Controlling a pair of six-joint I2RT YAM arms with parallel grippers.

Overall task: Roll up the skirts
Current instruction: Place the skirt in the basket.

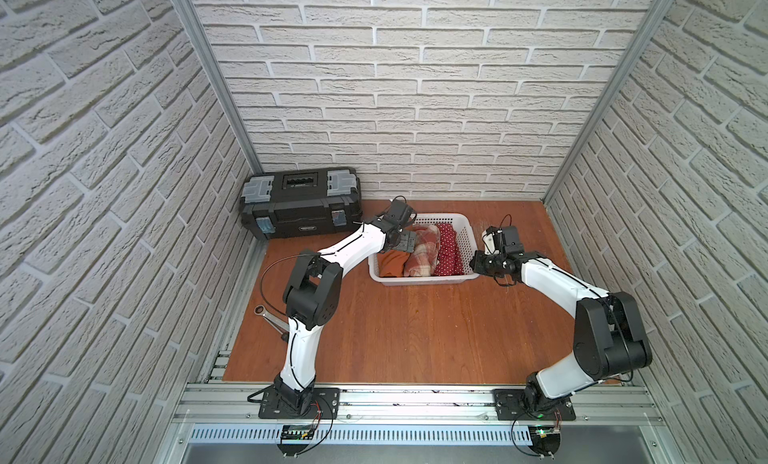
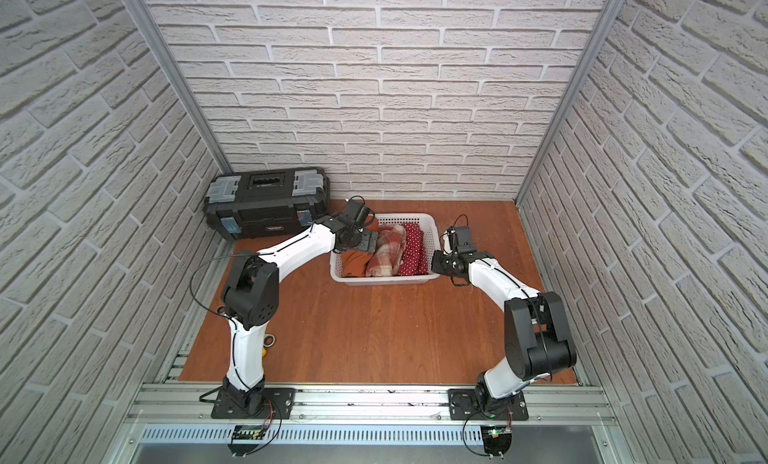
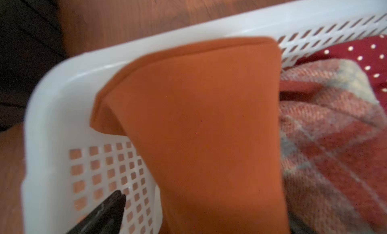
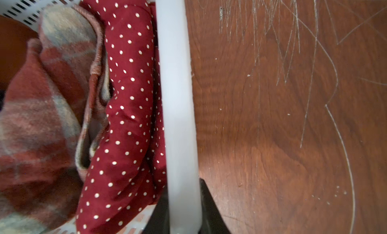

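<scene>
While the left jaws stand spread wide, gripping nothing, above the plain rust-orange cloth skirt (image 3: 199, 128), the right jaws straddle the right rim of the white plastic lattice basket (image 4: 178, 96). Whether they pinch it or merely flank it I cannot tell. All three skirts lie side by side in the basket, towards the far side of the brown wooden bench (image 1: 415, 337). The orange is at left, the red-and-cream plaid skirt (image 1: 422, 252) is in the middle, and the dark red white-dotted skirt (image 4: 125, 96) is at right. The plaid and dotted ones look rolled into bundles. An edge of the orange one lies inside the basket's far-left corner, so I judge the work nearly finished.
</scene>
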